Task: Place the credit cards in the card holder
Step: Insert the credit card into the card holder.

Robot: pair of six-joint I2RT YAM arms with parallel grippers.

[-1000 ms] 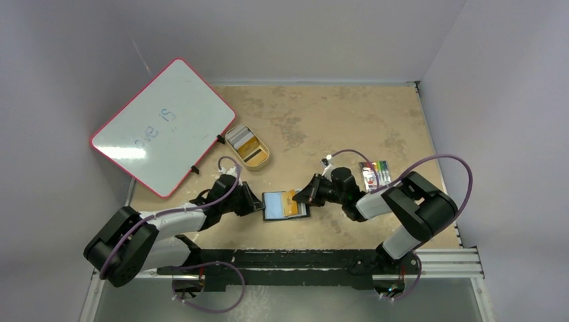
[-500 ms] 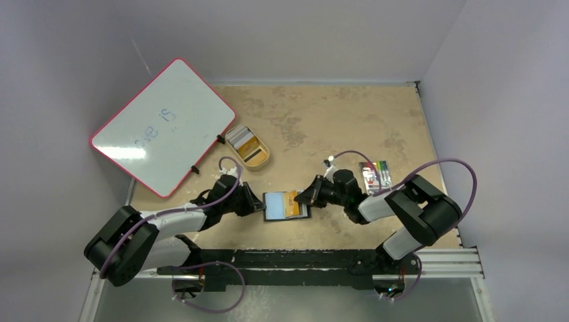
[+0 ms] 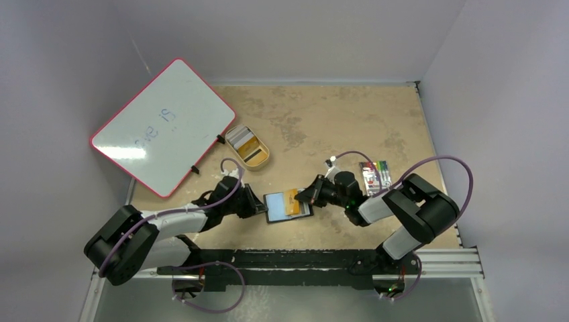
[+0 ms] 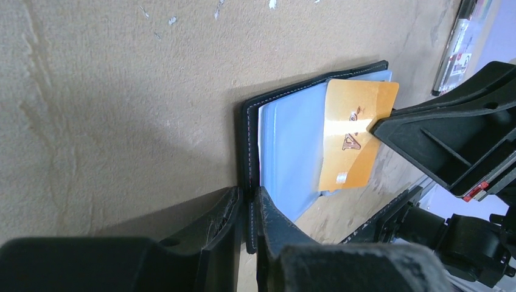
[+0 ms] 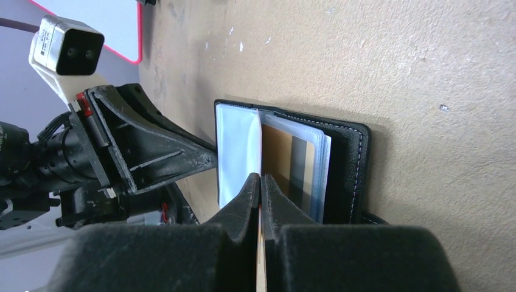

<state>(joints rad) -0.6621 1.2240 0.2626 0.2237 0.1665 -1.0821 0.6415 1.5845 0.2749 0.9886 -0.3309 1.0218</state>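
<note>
The black card holder (image 3: pixel 276 207) lies open on the table, blue lining up. My left gripper (image 3: pixel 258 208) is shut on its left black edge (image 4: pixel 249 170). My right gripper (image 3: pixel 302 199) is shut on a gold-orange credit card (image 3: pixel 291 202), whose left part lies over the blue lining (image 4: pixel 292 152). The same card (image 4: pixel 356 137) shows in the left wrist view and edge-on (image 5: pixel 277 155) in the right wrist view, next to a card with a dark stripe (image 5: pixel 299 164) inside the card holder (image 5: pixel 350 164). More cards lie in the gold tin (image 3: pixel 247 147).
A white board with a red rim (image 3: pixel 161 124) lies at the back left. A small multicoloured striped item (image 3: pixel 376 173) lies behind my right arm. The table's front edge and the rail (image 3: pixel 302 258) are close in front of the card holder.
My right gripper and the card have shifted slightly right, and the card holder has turned a little with them. The left gripper keeps its hold.
</note>
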